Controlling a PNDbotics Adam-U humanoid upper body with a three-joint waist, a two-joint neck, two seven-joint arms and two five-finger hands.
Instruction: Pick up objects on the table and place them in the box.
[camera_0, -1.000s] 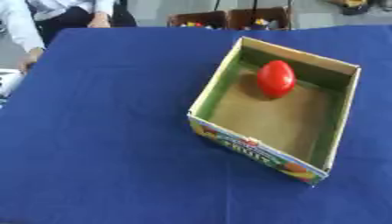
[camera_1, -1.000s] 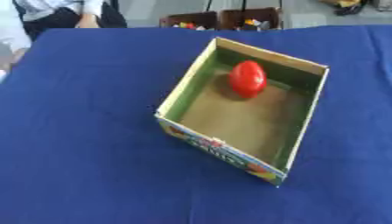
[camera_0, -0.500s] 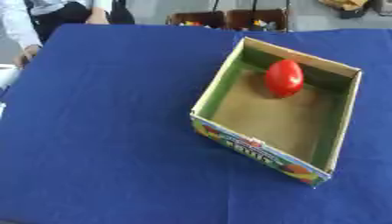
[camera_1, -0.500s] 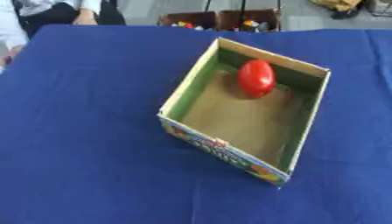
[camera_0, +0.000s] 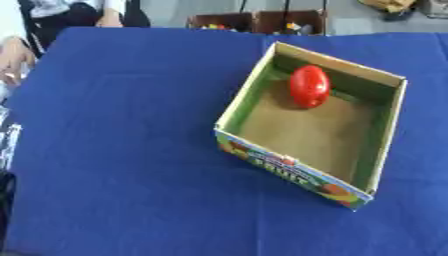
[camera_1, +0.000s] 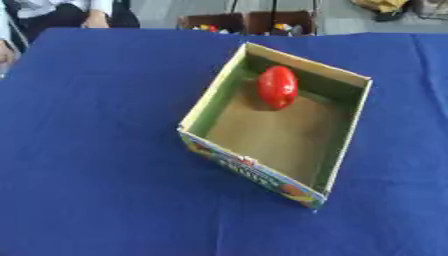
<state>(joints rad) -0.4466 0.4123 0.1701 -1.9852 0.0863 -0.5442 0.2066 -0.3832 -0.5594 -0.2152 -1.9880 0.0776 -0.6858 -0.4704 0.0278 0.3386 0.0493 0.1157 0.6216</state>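
**One red thing boxed, nothing more in sight to pick**

Nearest to me, the bench (camera_0: 114, 165) is a plain stretch of blue cloth, and I see no loose object on it anywhere in front of the box. Neither of my hands shows in either view, so I cannot tell whether they are wide, narrow or holding something.

A little farther out, right of centre, sits the box (camera_0: 254, 107), an open cardboard tray turned at an angle so one corner points towards me. Its near outer wall carries colourful printing; its inner walls are green and its floor is bare brown card.

Inside it, against the far wall, lies the red object (camera_0: 309, 86), smooth and round, resting on the floor of the box. That one, I judge, counts as placed.

Beyond the box the cloth again carries nothing I can make out. Past the far edge of the bench stand brown crates (camera_1: 249, 21) with small coloured things in them, off the bench.

By my reckoning the task is done or nearly so, unless further objects lie outside these views.
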